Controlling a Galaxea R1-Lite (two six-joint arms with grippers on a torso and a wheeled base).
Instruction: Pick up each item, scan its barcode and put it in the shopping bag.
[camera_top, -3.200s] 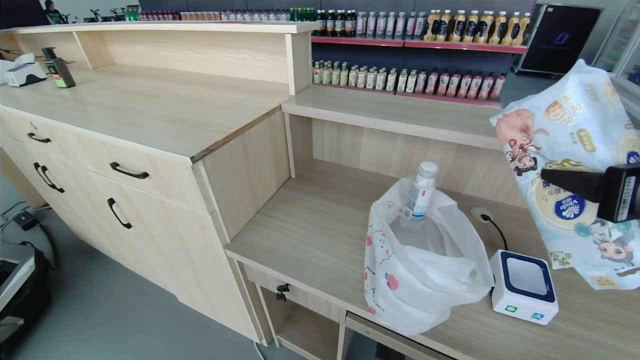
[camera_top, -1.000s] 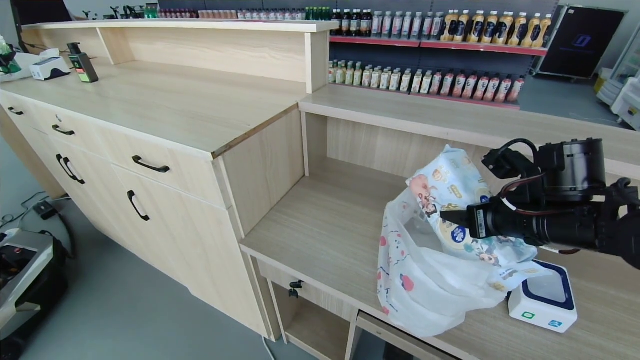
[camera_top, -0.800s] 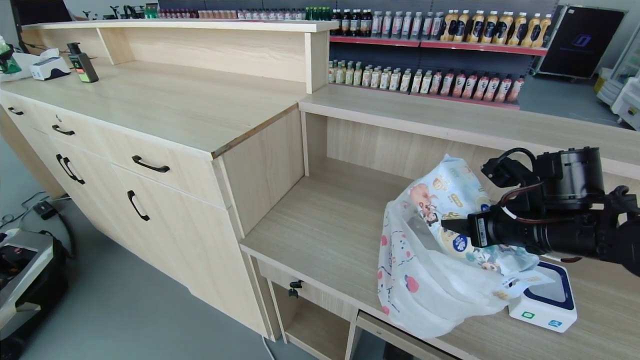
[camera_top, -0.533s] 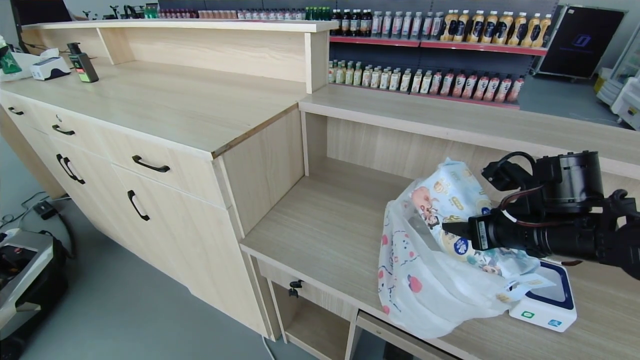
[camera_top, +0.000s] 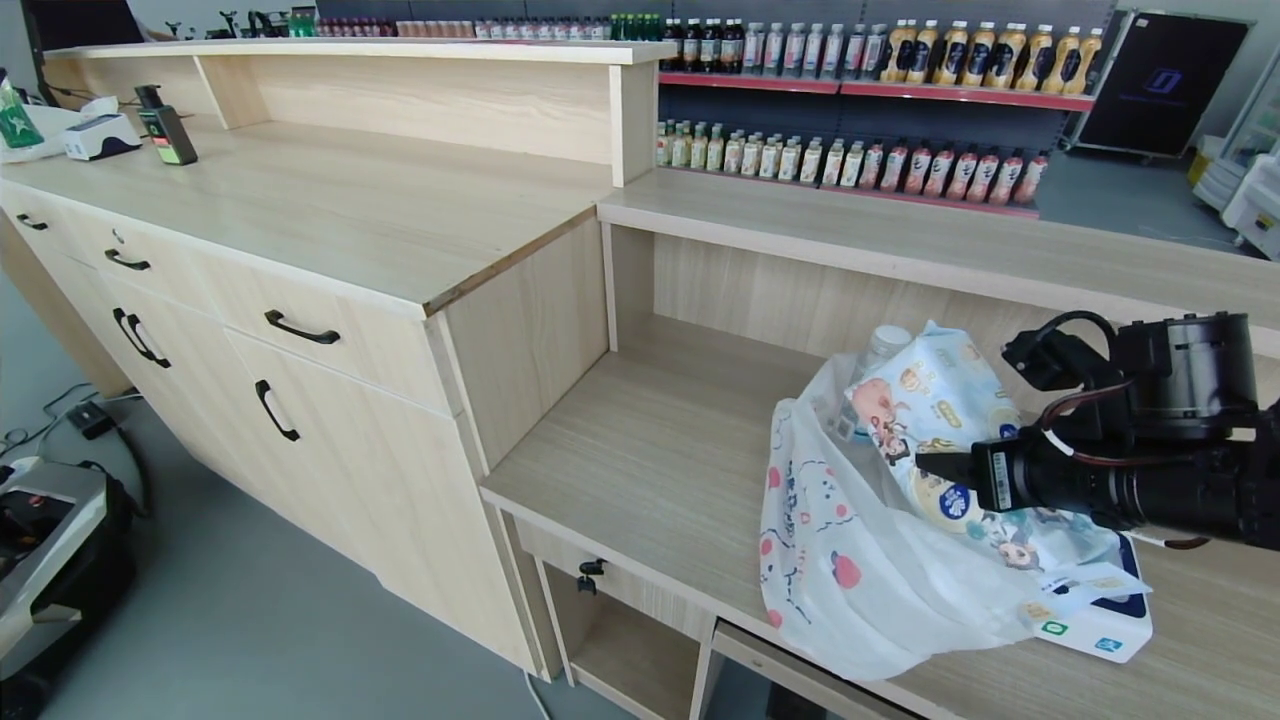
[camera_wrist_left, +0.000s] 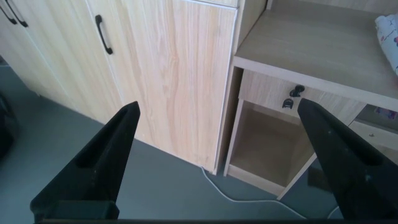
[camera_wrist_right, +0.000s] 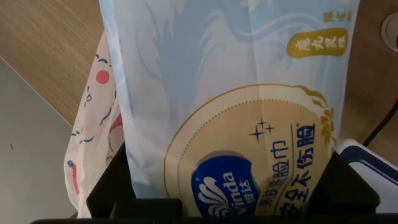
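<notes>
Observed: the tissue pack (camera_top: 940, 400) hides the bottle (camera_top: 888, 338) in the shopping bag (camera_top: 850, 580) save its cap, and covers most of the scanner (camera_top: 1095, 632). My right wrist view cuts that pack off at its edges.

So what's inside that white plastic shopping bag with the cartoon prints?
A pale blue cartoon-printed soft pack, held by the right gripper, sticks half out of the white plastic bag. Behind it peeks a bottle's white cap. The pack and the bag's folds hide the rest.
</notes>
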